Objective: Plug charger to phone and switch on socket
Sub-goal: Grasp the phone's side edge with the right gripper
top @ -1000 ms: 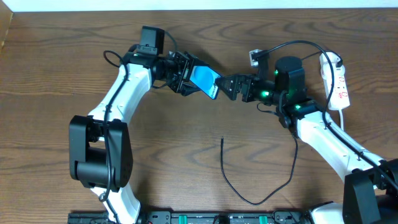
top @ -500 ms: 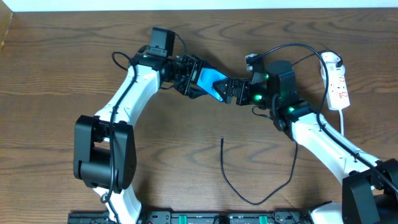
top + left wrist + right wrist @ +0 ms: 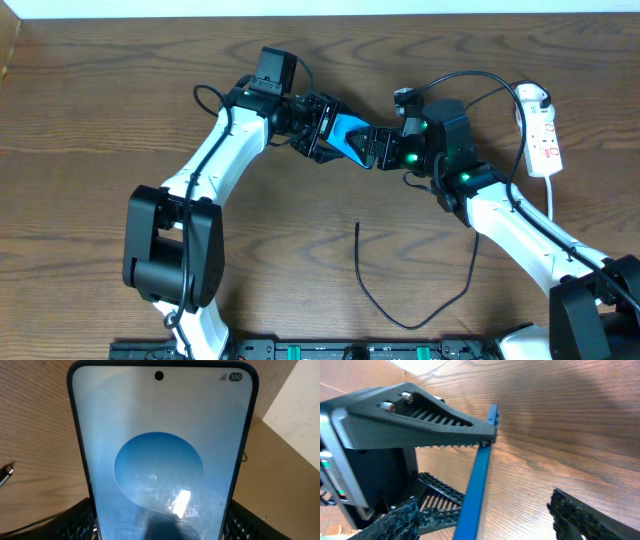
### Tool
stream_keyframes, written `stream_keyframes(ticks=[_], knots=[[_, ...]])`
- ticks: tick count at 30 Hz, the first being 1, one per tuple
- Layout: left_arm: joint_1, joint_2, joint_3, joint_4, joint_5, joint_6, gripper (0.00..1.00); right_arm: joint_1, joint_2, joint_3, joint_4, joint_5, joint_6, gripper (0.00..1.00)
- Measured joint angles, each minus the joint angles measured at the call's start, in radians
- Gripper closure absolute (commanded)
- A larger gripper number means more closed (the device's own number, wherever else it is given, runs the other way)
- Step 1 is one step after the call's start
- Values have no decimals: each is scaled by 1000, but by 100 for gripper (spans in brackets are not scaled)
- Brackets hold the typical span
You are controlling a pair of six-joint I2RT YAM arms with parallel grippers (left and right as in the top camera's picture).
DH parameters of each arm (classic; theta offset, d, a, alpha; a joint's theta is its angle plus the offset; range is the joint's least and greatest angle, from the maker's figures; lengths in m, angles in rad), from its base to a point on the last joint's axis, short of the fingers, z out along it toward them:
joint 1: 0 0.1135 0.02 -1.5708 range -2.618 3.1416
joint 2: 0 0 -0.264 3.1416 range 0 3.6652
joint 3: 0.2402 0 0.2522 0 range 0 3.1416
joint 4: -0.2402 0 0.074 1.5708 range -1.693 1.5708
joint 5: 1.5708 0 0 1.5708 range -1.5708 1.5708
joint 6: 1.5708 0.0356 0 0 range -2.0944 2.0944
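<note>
Phone (image 3: 160, 460), screen corner reads "100", clamped in left gripper (image 3: 328, 130).
Right gripper (image 3: 368, 147) jaws apart, straddling its edge; closer in than a second ago.

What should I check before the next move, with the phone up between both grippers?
1. Hold on phone by left gripper: ok.
2. Open right gripper with a finger on either side of the phone's edge: ok.
3. Hold on charger: not ok, it lies loose on the table.
4. Plug seated in phone: not ok.
5. Switch of socket on: cannot tell.
</note>
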Motion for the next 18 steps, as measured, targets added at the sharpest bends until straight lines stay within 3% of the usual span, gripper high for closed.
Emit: stream_keyframes(ticks=[18], knots=[[-2, 0, 0, 0, 0, -45, 93, 16, 0, 0, -22, 37, -12, 38]])
